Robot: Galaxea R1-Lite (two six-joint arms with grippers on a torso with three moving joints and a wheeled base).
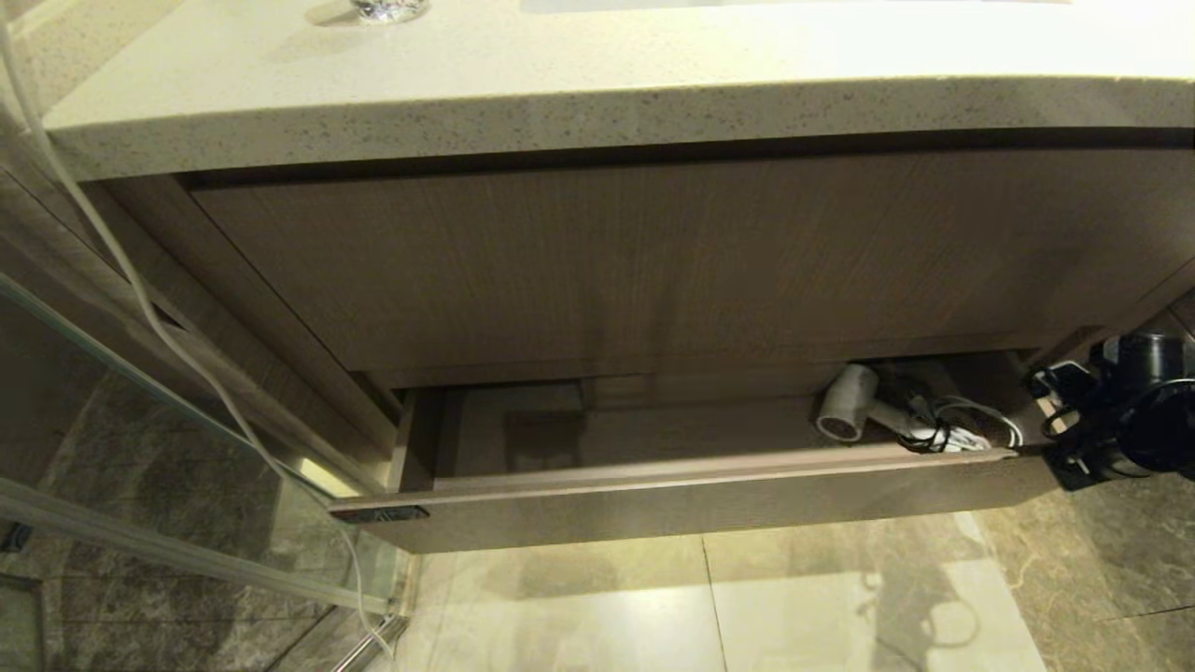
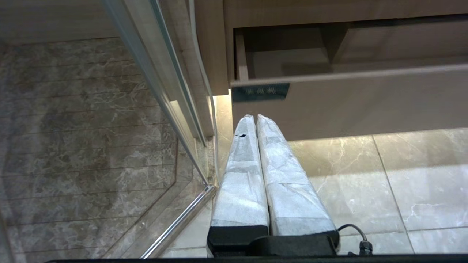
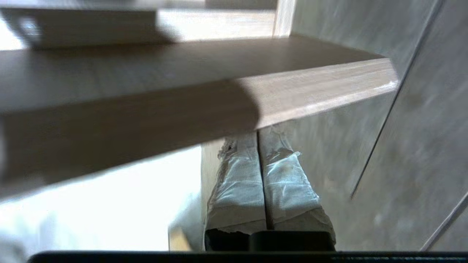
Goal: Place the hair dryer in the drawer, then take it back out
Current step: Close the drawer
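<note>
A: Where's the dryer (image 1: 851,403)?
B: Lying in the open drawer (image 1: 691,485), just beside the right end effector (image 3: 257,137), whose fingers are pressed together, empty, under the drawer's front corner.

Left gripper (image 2: 256,120) fingers pressed together, wrapped in white film, hanging above pale floor tiles (image 2: 384,175). Drawer (image 2: 347,102) beyond stands open, label (image 2: 260,92) at corner. Glass partition (image 2: 161,95) alongside.

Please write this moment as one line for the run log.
drawer: open | hair dryer: inside, right end | right gripper: shut, empty, under drawer front | left gripper: shut, parked
</note>
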